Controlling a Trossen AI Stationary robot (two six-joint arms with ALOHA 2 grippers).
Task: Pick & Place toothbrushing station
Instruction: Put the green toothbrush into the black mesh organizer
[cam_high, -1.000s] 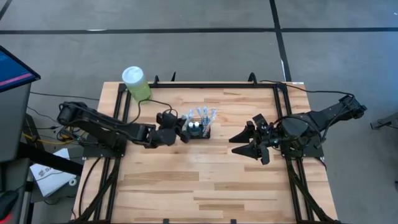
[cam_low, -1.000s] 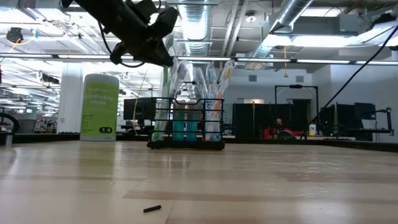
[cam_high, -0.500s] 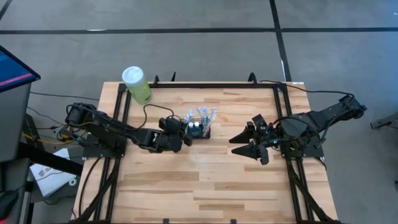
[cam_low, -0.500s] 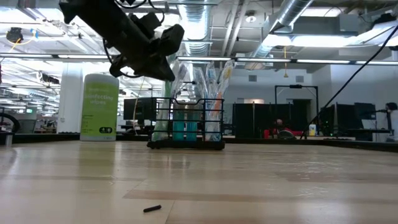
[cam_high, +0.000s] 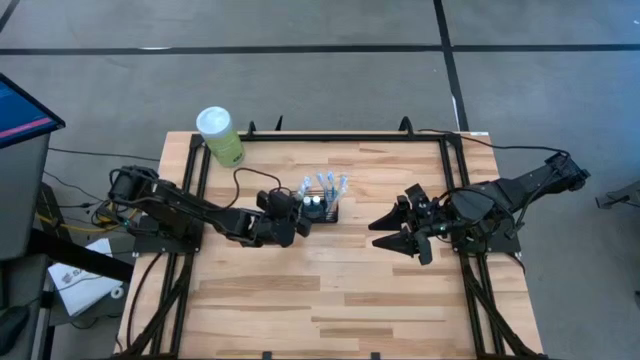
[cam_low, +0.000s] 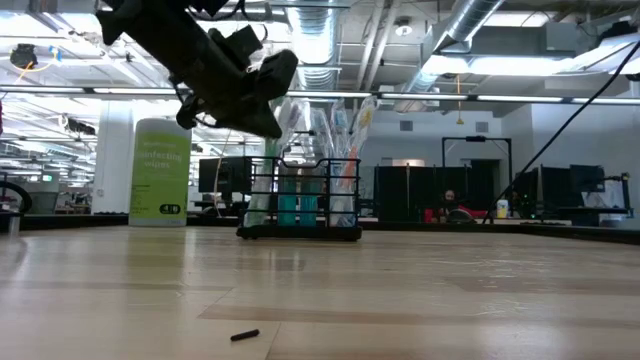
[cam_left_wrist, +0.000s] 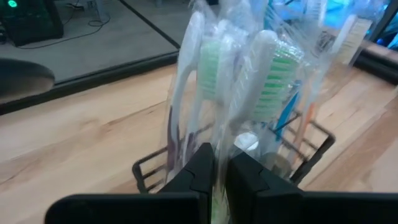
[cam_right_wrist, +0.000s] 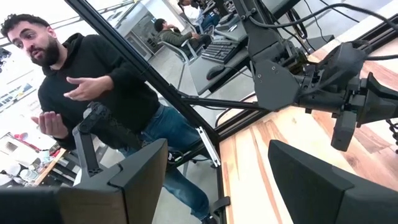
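Observation:
The toothbrushing station (cam_high: 322, 208) is a small black wire caddy (cam_low: 300, 205) standing on its base at the table's middle. Several plastic-wrapped toothbrushes (cam_left_wrist: 249, 81) stand upright in it. My left gripper (cam_high: 298, 213) is shut at the caddy's left side, just above its rim (cam_low: 272, 122), with a wrapped toothbrush between its fingers (cam_left_wrist: 221, 163). My right gripper (cam_high: 385, 233) hangs open above the table's right half, well clear of the caddy; in its own view (cam_right_wrist: 214, 186) nothing is between its fingers. My left gripper pinches a thin pale-green strip of a wrapped toothbrush (cam_left_wrist: 221, 155) between its two fingers, below the brush head. The fingers come from the table's left, slanting a little downward. The toothbrush stands upright with the others in the caddy; its lower end is hidden by the fingers.
A green canister with a white lid (cam_high: 220, 135) stands at the far left corner (cam_low: 160, 172). A small dark piece (cam_low: 244, 336) lies on the wood near the front. A person (cam_right_wrist: 93, 81) stands beyond the table's edge. Bare wood lies in front of the caddy.
My left gripper has sunk toward the caddy's rim and drawn slightly toward the table's near edge, staying shut. The caddy has kept its place.

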